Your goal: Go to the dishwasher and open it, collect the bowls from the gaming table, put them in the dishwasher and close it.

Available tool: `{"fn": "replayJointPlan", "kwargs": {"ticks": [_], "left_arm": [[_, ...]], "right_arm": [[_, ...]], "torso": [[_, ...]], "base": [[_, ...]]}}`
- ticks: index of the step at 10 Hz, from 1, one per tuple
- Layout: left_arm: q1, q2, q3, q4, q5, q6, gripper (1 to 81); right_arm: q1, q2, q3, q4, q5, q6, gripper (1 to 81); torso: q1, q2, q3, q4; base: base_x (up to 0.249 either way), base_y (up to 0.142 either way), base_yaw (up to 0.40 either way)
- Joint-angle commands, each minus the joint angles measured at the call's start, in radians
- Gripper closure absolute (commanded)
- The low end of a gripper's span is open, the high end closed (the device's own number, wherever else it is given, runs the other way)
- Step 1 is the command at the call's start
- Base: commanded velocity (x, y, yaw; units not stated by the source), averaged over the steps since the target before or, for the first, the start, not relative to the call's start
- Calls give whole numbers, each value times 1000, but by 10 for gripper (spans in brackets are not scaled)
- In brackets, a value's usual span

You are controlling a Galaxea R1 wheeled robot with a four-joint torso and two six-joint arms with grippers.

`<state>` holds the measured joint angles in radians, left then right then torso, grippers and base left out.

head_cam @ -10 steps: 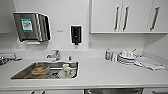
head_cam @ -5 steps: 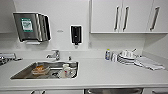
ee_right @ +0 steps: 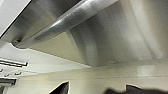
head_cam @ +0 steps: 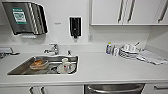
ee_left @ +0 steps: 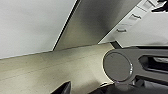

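The head view has shifted lower since the earlier frames; the dishwasher (head_cam: 114,88) sits shut under the white counter (head_cam: 100,67), right of the sink (head_cam: 42,65). Its bar handle (ee_right: 67,21) looms close in the right wrist view. Whether either gripper is wide or narrow cannot be told.

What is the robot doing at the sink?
It is parked facing a white kitchen counter with a steel sink holding dishes. The dishwasher sits below the counter, its door seemingly shut. The right wrist camera is close under the dishwasher's bar handle, so that arm looks set to reach for it. Nothing is held yet.
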<state>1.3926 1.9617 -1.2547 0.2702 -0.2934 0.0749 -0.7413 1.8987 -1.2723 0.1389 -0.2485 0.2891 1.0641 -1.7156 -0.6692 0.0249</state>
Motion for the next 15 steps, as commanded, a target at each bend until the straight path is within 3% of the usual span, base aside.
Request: {"fn": "replayJointPlan", "kwargs": {"ticks": [1,3,4,6,8,11,13,15], "left_arm": [[-62,-62,21,23,1,2,10],[-66,-119,37,32,-45,2,10],[-68,-145,49,70,-52,2,10],[-92,-188,87,92,-58,2,10],[-135,-225,156,93,-43,0,10],[-233,-282,300,87,66,-7,10],[-263,-320,366,81,82,-7,10],[-267,-334,391,83,82,-7,10]], "right_arm": [[183,-73,76,11,-81,24,10],[237,-73,110,10,-101,45,10],[249,-70,114,8,-106,51,10],[251,-53,111,8,-106,56,10],[242,-34,105,8,-104,56,10],[230,-4,79,8,-104,56,10],[237,22,62,8,-104,58,10],[286,56,32,2,-124,128,10]], "torso": [[0,0,2,0],[0,0,-2,0],[0,0,-2,0],[0,0,-2,0],[0,0,-2,0],[0,0,-2,0],[0,0,-2,0],[0,0,-2,0]], "base": [[0,0,0],[0,0,0],[0,0,0],[0,0,0],[0,0,0],[0,0,0],[0,0,0],[0,0,0]]}}
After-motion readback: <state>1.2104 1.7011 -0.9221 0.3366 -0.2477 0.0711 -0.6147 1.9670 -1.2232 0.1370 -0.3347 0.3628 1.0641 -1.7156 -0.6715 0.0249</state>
